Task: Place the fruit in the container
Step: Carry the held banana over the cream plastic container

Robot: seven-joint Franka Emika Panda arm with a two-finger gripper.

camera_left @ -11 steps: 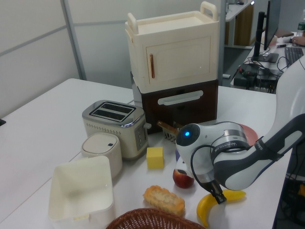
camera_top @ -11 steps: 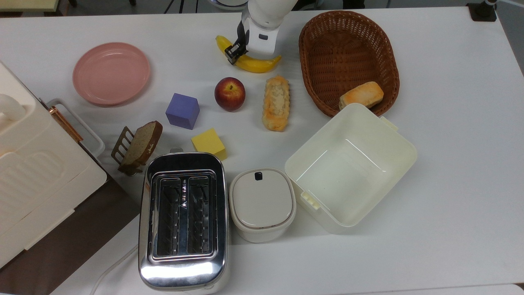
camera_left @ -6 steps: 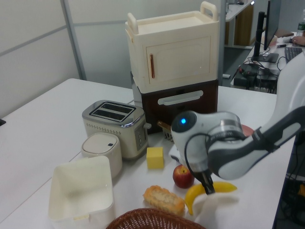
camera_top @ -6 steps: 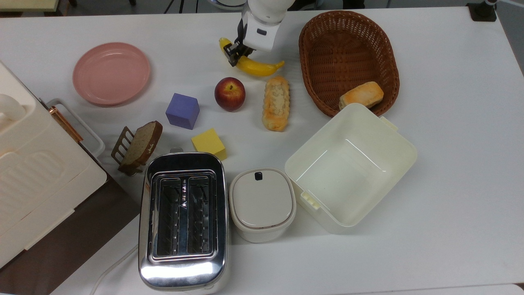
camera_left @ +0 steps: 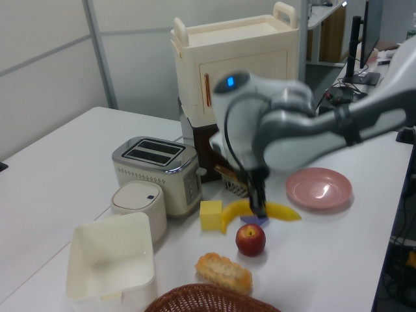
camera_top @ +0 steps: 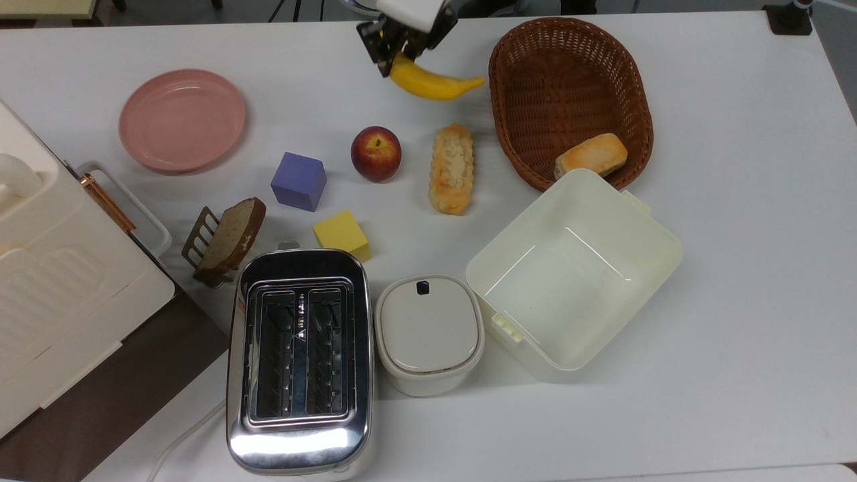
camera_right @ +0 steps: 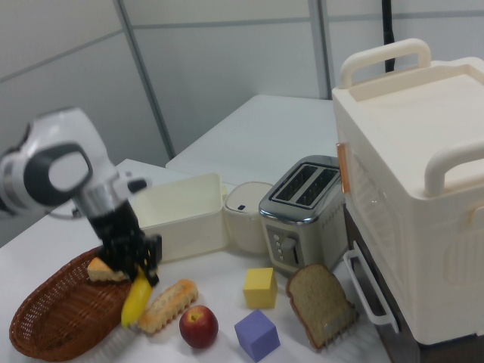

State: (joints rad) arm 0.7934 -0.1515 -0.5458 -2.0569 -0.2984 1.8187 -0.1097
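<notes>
At top view's 12 o'clock, my gripper (camera_top: 395, 50) pinches the long yellow plastic banana (camera_top: 434, 84), lifted off the table. The cream-white square container (camera_top: 653, 231) at 4 o'clock is empty; carry and drop remain.

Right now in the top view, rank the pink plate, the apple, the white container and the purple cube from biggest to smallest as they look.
1. White container, clearly the largest.
2. Pink plate.
3. and 4. Purple cube and apple look about alike, so I won't rank them.

Yellow curved banana (camera_top: 434, 83) hangs above the table; the cream square container (camera_top: 574, 269) sits empty, upright
</notes>
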